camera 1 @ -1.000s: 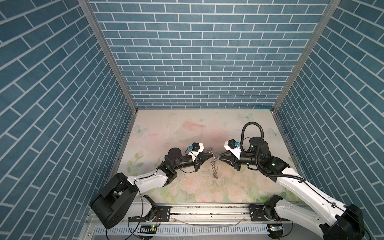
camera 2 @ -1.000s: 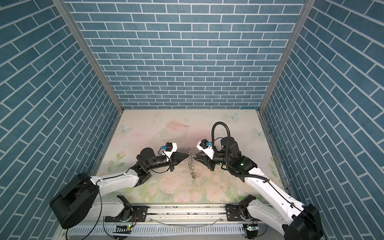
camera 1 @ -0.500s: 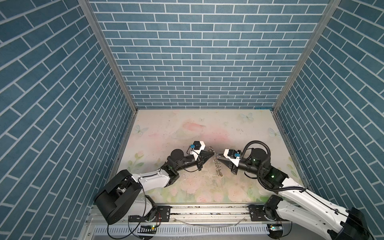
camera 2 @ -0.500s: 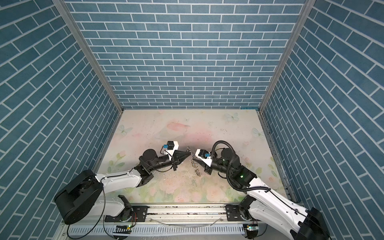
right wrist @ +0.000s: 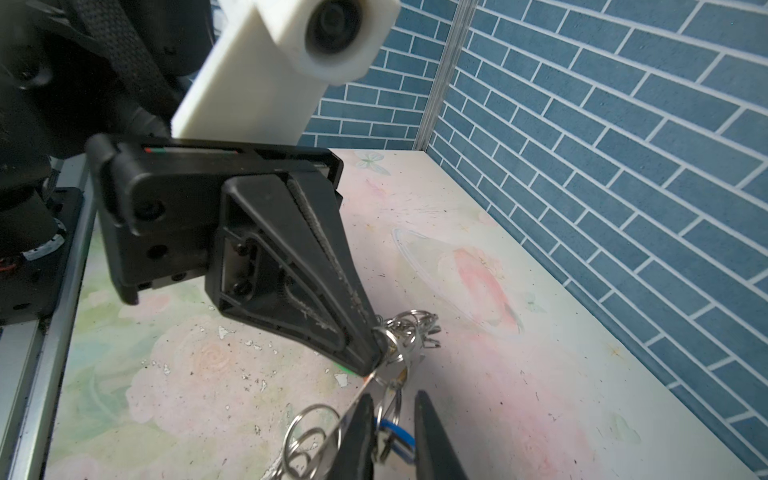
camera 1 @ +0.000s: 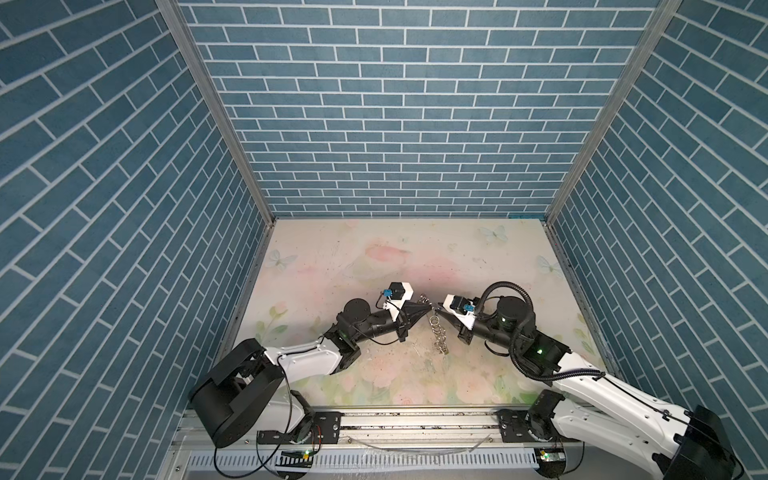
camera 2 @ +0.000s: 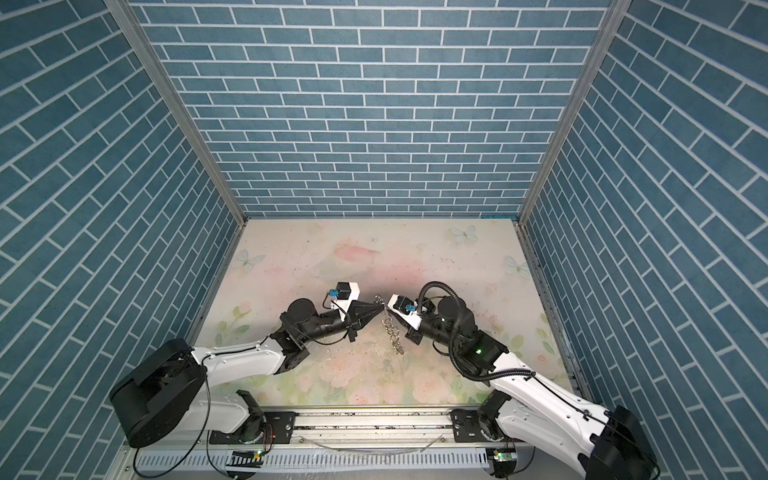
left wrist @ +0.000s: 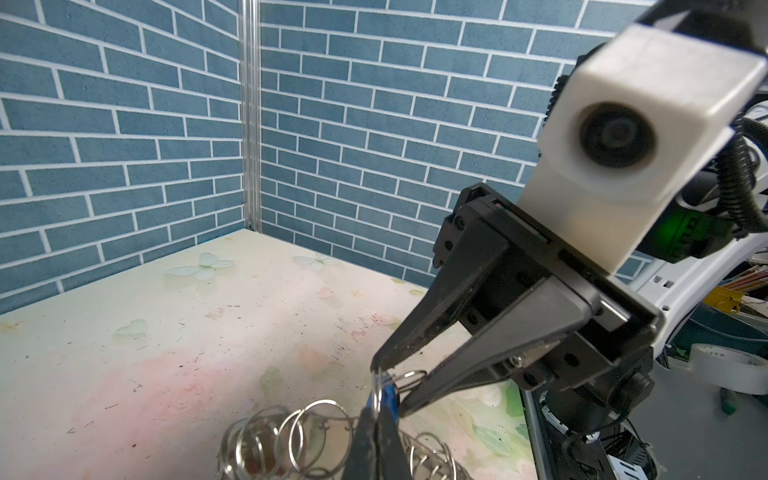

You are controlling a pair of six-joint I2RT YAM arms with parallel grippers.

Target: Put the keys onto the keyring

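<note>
Keyring (camera 1: 439,332) in clamped left pincer (right wrist: 372,357), blue key (right wrist: 395,430) inside barely parted right pincer (right wrist: 394,399)

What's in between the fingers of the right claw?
A blue-tagged key sits between the right gripper's fingers, beside silver rings of the keyring. Most of its metal part is covered by the fingers, so whether it's pinched doesn't show.

Blue brick-pattern walls (camera 1: 399,124) on three sides; pale floral surface (camera 1: 374,257), butterfly prints (camera 1: 494,233) toward 12 o'clock; metal rail (camera 1: 415,420) at 6.
</note>
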